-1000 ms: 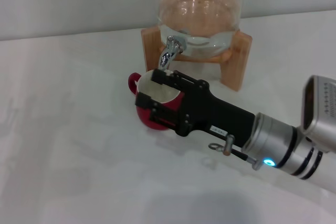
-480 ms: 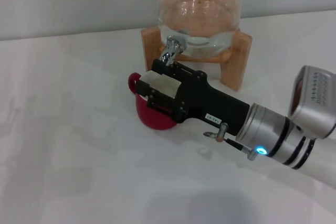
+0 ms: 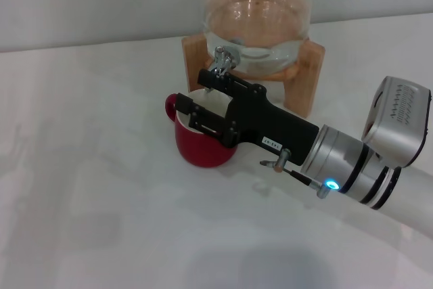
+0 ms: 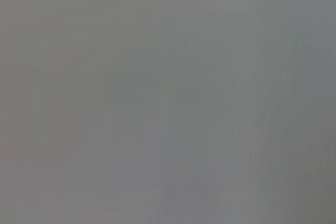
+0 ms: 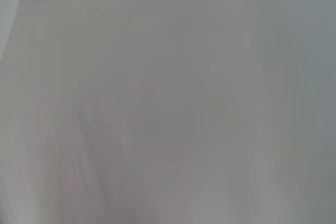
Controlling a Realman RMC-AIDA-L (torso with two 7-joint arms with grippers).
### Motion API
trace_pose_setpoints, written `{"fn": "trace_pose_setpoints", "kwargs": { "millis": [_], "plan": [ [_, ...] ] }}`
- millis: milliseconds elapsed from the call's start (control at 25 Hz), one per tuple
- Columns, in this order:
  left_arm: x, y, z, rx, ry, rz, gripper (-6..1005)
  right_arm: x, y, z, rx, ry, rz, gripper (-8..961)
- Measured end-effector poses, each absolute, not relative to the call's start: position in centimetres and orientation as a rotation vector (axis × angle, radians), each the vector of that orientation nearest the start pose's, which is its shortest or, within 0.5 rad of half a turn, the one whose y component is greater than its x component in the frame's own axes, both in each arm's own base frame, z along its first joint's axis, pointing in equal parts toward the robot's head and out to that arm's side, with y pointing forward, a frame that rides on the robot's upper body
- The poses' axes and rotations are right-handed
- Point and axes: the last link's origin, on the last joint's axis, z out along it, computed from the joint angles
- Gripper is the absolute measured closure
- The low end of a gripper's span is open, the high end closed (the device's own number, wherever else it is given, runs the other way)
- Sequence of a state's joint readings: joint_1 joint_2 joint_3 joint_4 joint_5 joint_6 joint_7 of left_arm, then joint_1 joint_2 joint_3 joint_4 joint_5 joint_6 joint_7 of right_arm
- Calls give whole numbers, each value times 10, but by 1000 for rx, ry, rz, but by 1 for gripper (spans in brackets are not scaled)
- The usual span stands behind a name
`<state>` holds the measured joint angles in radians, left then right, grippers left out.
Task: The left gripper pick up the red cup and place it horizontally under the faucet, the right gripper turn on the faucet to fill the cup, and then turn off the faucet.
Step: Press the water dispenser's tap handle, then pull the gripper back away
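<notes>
1. Red cup (image 3: 201, 147) stands upright under the faucet (image 3: 220, 65), on the table (image 3: 88, 187).
2. Right gripper (image 3: 199, 103) reaches from the right above its rim, fingers spread, gripping nothing.
3. Glossy ceramic: probably rigid, slippery, breakable; handle or rim looks the safest hold.

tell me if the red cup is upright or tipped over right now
Upright. The red cup stands on its base on the table, rim up, white inside showing, with the right hand over it.

White table (image 3: 88, 187) — glass jar (image 3: 257, 15) on wooden stand (image 3: 304, 76), far side.
</notes>
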<state>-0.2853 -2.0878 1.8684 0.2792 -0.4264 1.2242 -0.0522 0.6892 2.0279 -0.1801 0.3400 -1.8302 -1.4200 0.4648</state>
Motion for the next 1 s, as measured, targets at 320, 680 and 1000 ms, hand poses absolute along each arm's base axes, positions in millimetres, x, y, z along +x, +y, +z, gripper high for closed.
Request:
{"fn": "trace_pose_setpoints", "kwargs": {
  "millis": [320,680,1000],
  "plan": [
    [-336,305,6,-1508,-415,-672,115,204,312,-83,-2238,484,1266,295],
    [-336,305,6,-1509,-414,-672,116,207,310,-83,-2230,488,1262,295],
    [-335,305,4,-1518,-412,-673,115,211,309,-82,-2218,502,1252,295]
  ]
}}
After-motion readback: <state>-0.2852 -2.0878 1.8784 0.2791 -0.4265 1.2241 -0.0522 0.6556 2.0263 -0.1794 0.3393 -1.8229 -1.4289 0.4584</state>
